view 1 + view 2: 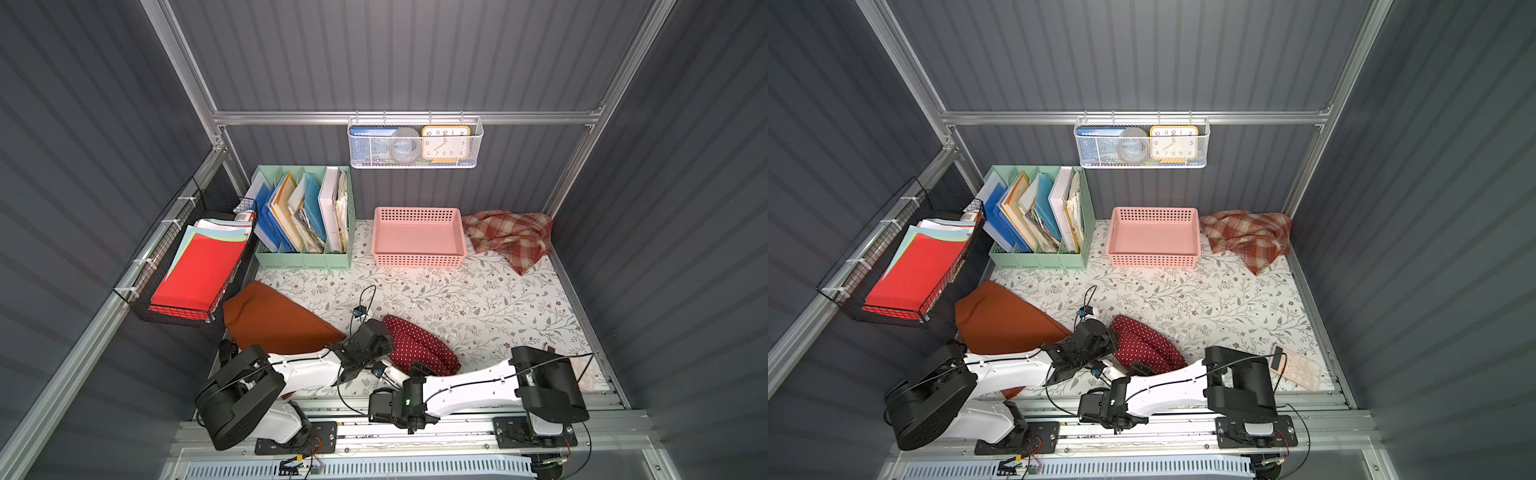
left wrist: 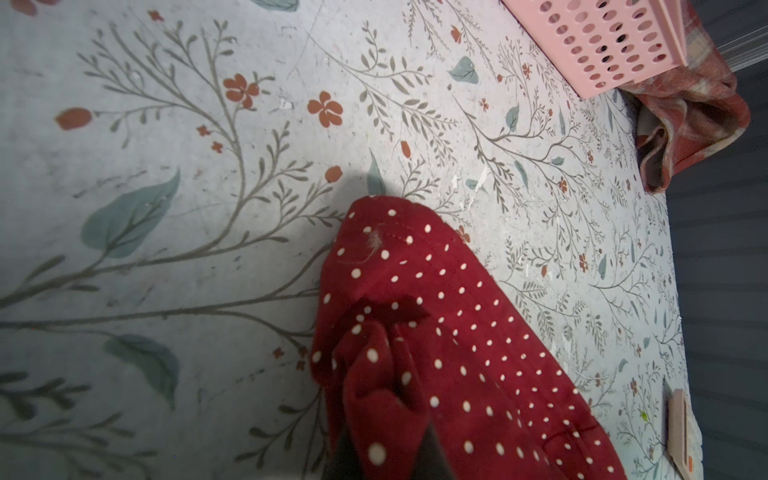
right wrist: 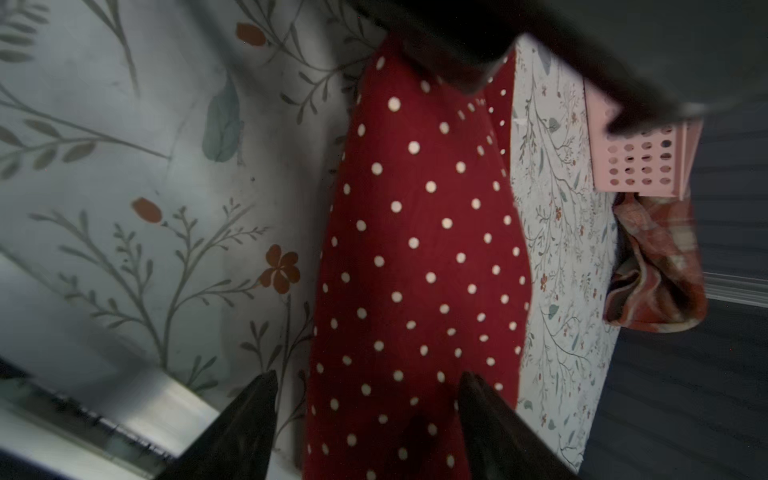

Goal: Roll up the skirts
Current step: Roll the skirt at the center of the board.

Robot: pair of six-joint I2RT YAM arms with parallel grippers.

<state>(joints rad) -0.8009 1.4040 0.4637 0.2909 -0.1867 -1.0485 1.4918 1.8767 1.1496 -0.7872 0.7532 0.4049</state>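
The dark red polka-dot skirt (image 1: 419,347) (image 1: 1148,345) lies as a long, partly rolled bundle near the table's front, between the two arms. My left gripper (image 2: 388,436) is shut on a bunched fold at one end of that skirt (image 2: 436,332). At the other end my right gripper (image 3: 369,376) stands open, its dark fingers (image 3: 478,399) apart on either side of the roll (image 3: 419,249). The rust-orange skirt (image 1: 274,320) lies at the front left, partly under the left arm. The plaid skirt (image 1: 509,237) is crumpled in the back right corner.
A pink basket (image 1: 419,259) sits at the back centre beside the plaid skirt, and a green file organizer (image 1: 303,259) stands to its left. A black wire tray (image 1: 137,286) of red paper hangs on the left wall. A pink calculator (image 1: 1298,368) lies front right.
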